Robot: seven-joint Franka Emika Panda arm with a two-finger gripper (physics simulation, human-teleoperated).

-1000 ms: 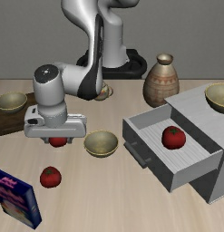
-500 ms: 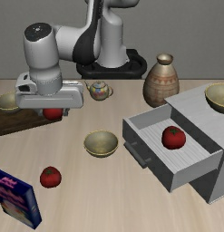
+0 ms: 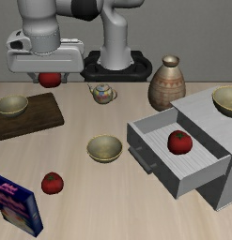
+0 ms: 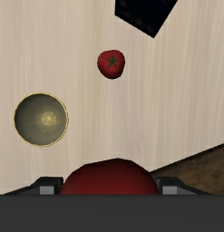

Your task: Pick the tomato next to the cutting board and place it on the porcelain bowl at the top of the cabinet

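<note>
Pale wood table (image 3: 136,202) runs the width of the room, with a grey wall behind it.

1. Gripper (image 3: 49,75): high above the table at the exterior view's left, well clear of everything standing on it. Its fingers are pinched on the held tomato (image 3: 50,81) from both sides. In the wrist view the held tomato (image 4: 109,175) bulges between the fingertips of the gripper (image 4: 109,188).

2. Cutting board (image 3: 38,120): dark, lying at the table's edge on the exterior view's left, with a board bowl (image 3: 11,106) resting on it. In the wrist view a corner of the cutting board (image 4: 202,166) shows just beside the held tomato.

3. Cabinet (image 3: 209,117): grey, at the exterior view's right. Its drawer (image 3: 188,167) is pulled out towards the table's front and holds a drawer tomato (image 3: 179,142). The porcelain bowl (image 3: 225,100) sits on the cabinet top, close to the picture's edge.

4. Between gripper and cabinet: a teapot (image 3: 102,92) and a ribbed vase (image 3: 168,82) stand along the far side; the air above them is open.

5. Mid-table: a small bowl (image 3: 104,148) stands apart from the drawer front. A loose tomato (image 3: 53,183) lies near a blue box (image 3: 19,206) at the front corner. Bare table separates these items.
</note>
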